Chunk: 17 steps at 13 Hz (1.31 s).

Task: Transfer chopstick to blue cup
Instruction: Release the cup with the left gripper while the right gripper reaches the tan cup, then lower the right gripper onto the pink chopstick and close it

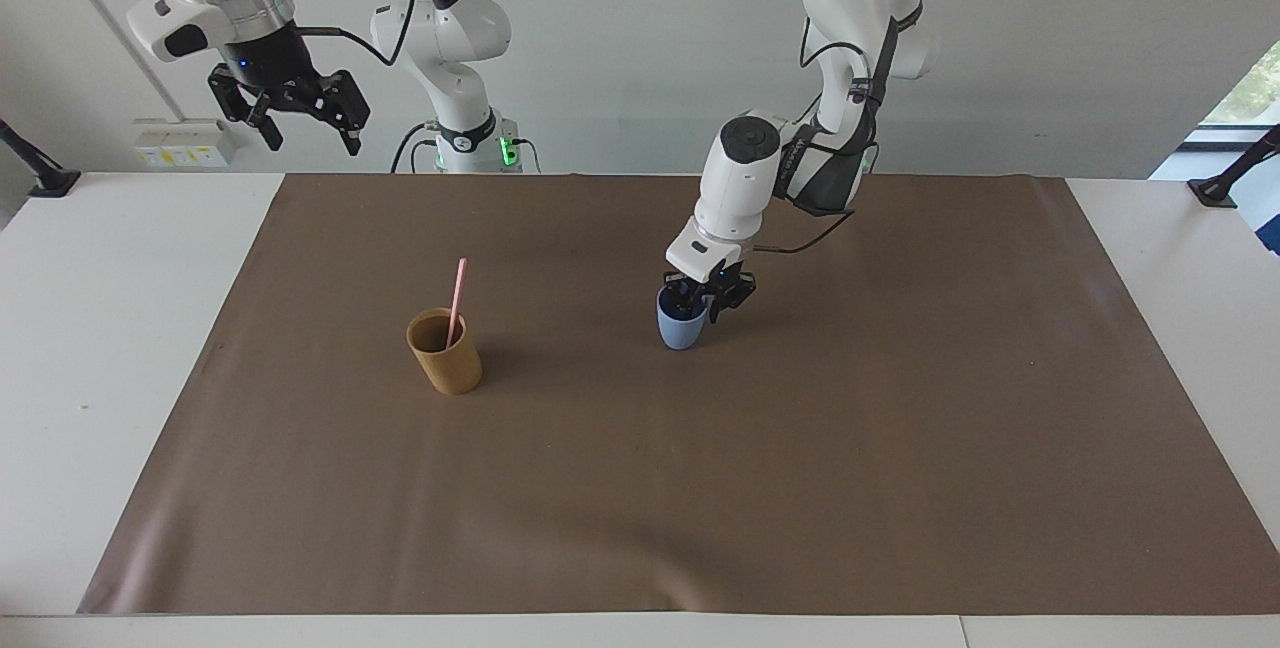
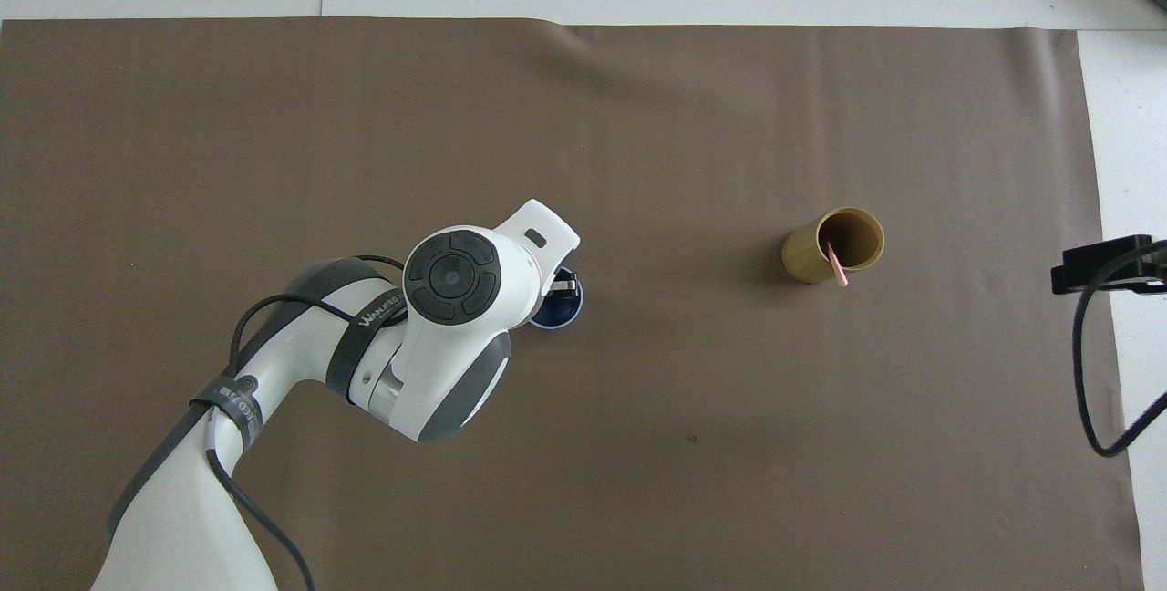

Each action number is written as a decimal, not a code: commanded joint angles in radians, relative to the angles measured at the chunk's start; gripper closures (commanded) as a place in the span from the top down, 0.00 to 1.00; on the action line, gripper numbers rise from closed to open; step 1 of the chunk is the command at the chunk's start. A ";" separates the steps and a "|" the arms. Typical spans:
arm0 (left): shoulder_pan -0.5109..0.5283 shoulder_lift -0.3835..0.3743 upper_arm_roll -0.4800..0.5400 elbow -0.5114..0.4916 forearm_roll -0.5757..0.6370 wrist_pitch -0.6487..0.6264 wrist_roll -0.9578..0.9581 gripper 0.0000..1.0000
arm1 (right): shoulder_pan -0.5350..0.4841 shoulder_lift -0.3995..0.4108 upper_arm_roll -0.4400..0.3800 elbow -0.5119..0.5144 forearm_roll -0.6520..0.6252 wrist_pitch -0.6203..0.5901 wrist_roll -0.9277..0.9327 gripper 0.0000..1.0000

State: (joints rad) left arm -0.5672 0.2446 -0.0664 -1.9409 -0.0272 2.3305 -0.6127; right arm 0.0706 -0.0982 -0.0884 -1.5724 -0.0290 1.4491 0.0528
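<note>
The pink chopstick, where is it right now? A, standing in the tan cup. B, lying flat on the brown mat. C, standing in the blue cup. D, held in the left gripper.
A: the pink chopstick stands leaning in the tan cup, while the left gripper is at the rim of the blue cup.
</note>
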 commanded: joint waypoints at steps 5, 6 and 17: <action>0.211 -0.258 0.020 -0.012 0.013 -0.307 0.323 1.00 | 0.003 -0.002 0.009 -0.060 0.052 0.023 0.129 1.00; 0.254 -0.284 0.020 -0.007 0.013 -0.335 0.402 1.00 | 0.003 0.017 0.009 -0.058 0.079 0.034 0.163 1.00; 0.550 -0.242 0.030 0.418 0.007 -0.732 0.731 1.00 | -0.055 0.305 0.006 -0.040 0.435 0.155 0.427 1.00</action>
State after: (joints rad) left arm -0.0463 -0.0236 -0.0255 -1.5746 -0.0235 1.6467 0.0846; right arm 0.0402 0.1362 -0.0881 -1.6255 0.3406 1.5714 0.4652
